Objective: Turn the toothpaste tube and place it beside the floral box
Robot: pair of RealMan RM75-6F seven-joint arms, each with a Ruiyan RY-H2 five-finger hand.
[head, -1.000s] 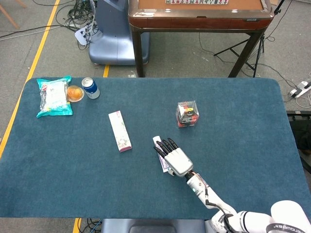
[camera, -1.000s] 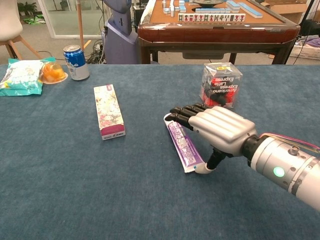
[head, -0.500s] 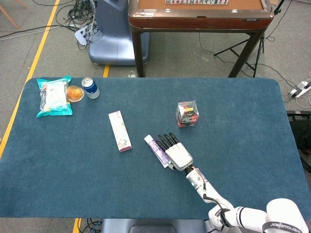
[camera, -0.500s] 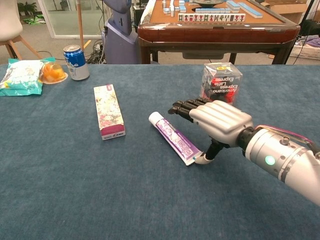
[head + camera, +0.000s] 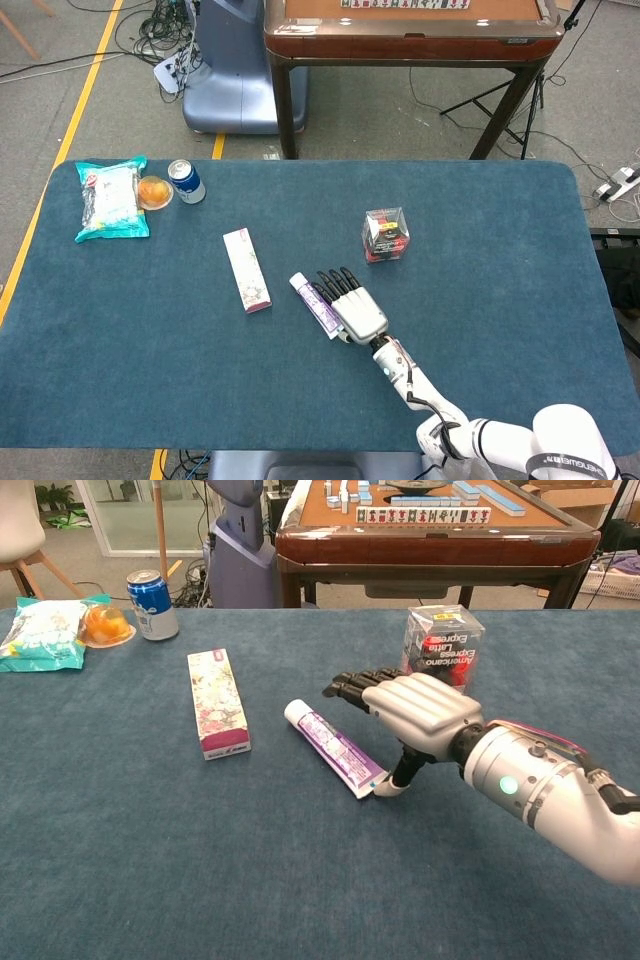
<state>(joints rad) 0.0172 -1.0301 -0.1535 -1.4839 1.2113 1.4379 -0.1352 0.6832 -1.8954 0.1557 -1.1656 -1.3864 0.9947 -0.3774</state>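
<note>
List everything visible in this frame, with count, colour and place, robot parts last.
toothpaste tube: one, white with purple print, lying mid-table, cap end pointing toward the floral box.
floral box: one, pink and white flower pattern, left of the tube, apart from it.
clear box: one, transparent with red and black contents, behind the hand.
drink can: one, blue, upright at far left.
fruit cup: one, orange contents, beside the can.
snack bag: one, teal and white, far left corner.
table: one, dark blue cloth.
mahjong table: one, brown, behind.
right hand: one, silver with black fingers, spread beside the tube, on its right, thumb at the tube's flat end.
left hand: not in view.
</note>
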